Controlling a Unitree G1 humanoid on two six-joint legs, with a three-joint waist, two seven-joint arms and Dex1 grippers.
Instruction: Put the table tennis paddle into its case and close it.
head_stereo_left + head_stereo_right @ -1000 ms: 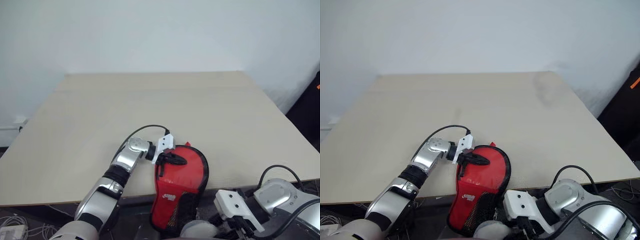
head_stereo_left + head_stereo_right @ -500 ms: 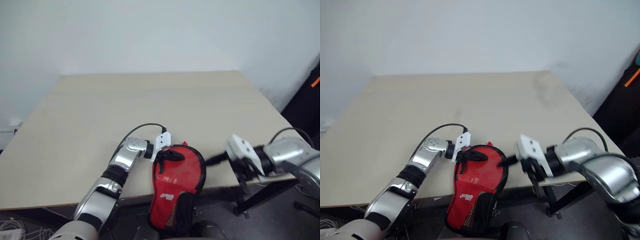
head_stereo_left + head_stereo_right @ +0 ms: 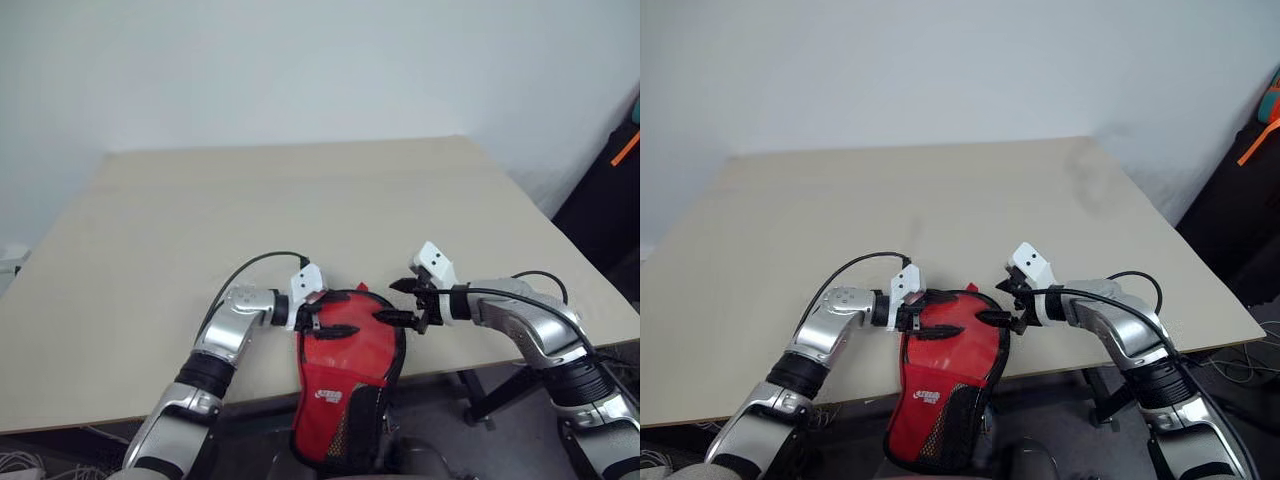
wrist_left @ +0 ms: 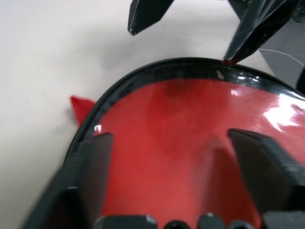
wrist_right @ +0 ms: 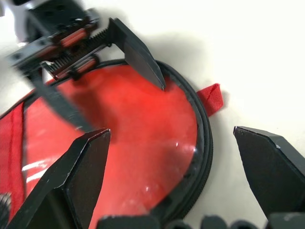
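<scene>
At the desk's [image 3: 150, 300] near edge, I see the case [image 3: 350, 360] overhanging between both spread pincers, left [image 3: 322, 318] and right [image 3: 402, 303]; a nudge could tip it off.

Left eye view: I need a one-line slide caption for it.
Both open grippers, left and right, flank the round end of the red case at the table's near edge.

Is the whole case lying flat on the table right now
No, only the round end of the case rests on the table; its narrow end with the white logo hangs over the near edge.
</scene>
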